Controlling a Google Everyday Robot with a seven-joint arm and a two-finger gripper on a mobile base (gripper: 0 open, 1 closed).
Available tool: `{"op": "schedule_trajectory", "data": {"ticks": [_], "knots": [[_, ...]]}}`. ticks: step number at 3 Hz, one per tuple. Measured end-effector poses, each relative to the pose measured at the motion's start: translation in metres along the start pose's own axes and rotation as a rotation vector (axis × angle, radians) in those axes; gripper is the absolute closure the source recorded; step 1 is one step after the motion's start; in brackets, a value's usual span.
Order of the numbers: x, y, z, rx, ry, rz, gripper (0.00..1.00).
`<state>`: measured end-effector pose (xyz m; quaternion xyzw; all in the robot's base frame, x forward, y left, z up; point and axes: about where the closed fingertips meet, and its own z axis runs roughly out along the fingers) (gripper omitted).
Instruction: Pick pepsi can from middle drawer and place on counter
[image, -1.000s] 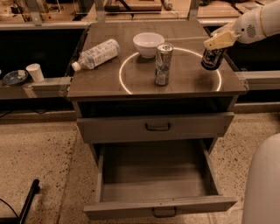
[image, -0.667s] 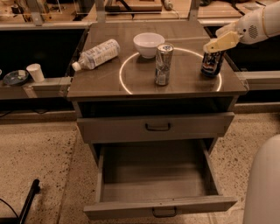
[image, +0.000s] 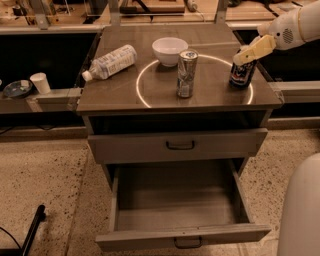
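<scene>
The pepsi can (image: 241, 76), dark blue with red and white marks, stands upright on the right side of the counter (image: 210, 92), on the bright ring. My gripper (image: 246, 59) reaches in from the upper right and is open over the can's top; a cream finger (image: 254, 49) lies over it. The middle drawer (image: 175, 205) is pulled out below and holds nothing; its front panel carries a small dark handle.
A taller slim silver can (image: 186, 73) stands mid-counter, a white bowl (image: 170, 50) behind it, and a plastic bottle (image: 110, 61) lies at the left. The drawer above (image: 180, 145) is shut. A white cup (image: 40, 82) and a dark dish (image: 17, 89) sit on the left ledge. My white body (image: 302, 210) fills the lower right.
My gripper has opened wider over the pepsi can, and the can's base now rests on the counter. Nothing else has moved.
</scene>
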<state>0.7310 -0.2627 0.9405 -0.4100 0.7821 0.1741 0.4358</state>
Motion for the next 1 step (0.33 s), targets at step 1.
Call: {"op": "schedule_trajectory", "data": {"ticks": [1], "knots": [[0.0117, -0.015, -0.034, 0.055, -0.089, -0.07, 0.0]]}}
